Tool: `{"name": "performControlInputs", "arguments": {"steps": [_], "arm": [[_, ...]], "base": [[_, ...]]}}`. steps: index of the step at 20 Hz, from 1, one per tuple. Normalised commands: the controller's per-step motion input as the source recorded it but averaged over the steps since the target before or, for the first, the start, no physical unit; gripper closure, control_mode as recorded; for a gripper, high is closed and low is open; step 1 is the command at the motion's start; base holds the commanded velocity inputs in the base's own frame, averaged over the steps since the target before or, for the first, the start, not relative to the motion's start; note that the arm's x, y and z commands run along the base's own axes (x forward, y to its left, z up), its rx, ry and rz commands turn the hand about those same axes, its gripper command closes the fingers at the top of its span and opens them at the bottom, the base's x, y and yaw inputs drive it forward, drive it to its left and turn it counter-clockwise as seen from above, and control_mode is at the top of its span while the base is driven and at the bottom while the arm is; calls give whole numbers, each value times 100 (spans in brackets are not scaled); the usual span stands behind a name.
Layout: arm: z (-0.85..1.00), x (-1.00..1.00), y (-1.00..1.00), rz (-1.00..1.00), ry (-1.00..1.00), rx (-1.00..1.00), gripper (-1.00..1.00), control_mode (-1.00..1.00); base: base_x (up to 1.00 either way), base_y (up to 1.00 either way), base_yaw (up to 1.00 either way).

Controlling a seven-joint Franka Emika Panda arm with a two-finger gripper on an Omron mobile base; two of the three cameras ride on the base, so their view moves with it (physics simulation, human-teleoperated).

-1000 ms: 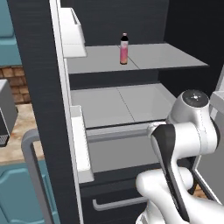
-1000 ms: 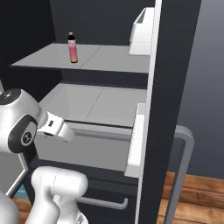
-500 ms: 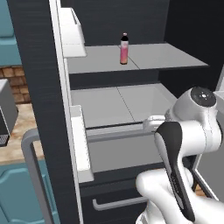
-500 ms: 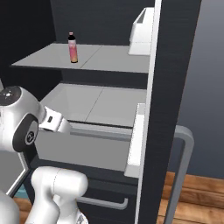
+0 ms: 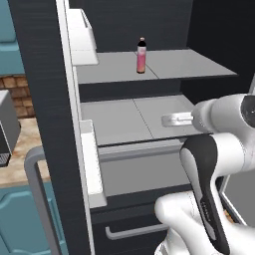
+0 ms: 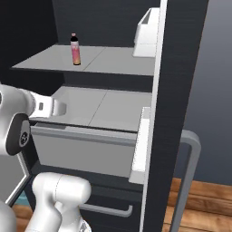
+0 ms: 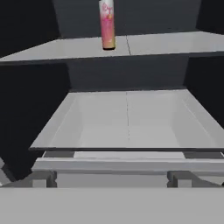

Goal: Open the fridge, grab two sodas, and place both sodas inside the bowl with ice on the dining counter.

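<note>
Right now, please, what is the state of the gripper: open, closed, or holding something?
Gripper: open and holding nothing; its two fingertips stand wide apart, facing the fridge shelves, with the pink bottle far ahead.

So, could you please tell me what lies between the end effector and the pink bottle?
Only the bare lower shelf; the bottle stands above it, per the hand view.

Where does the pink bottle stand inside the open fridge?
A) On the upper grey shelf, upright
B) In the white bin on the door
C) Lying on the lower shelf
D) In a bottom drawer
A: the pink bottle stands upright on the upper grey shelf, above the lower shelf, and apart from the white door bin.
</note>
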Motion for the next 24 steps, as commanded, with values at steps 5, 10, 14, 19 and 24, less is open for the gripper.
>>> {"name": "performControlInputs", "arguments": {"steps": [5, 10, 14, 19, 24], "arm": [[85, 6, 10, 4, -46, -12, -100, -100], [32, 2, 6, 1, -24, -5, -100, -100], [2, 4, 0, 0, 0, 0, -100, -100], [29, 45, 14, 0, 0, 0, -100, -100], [36, 64, 33, 0, 0, -2, -100, -100]], "base": [[0, 0, 0], [0, 0, 0], [0, 0, 0], [0, 0, 0], [0, 0, 0]]}}
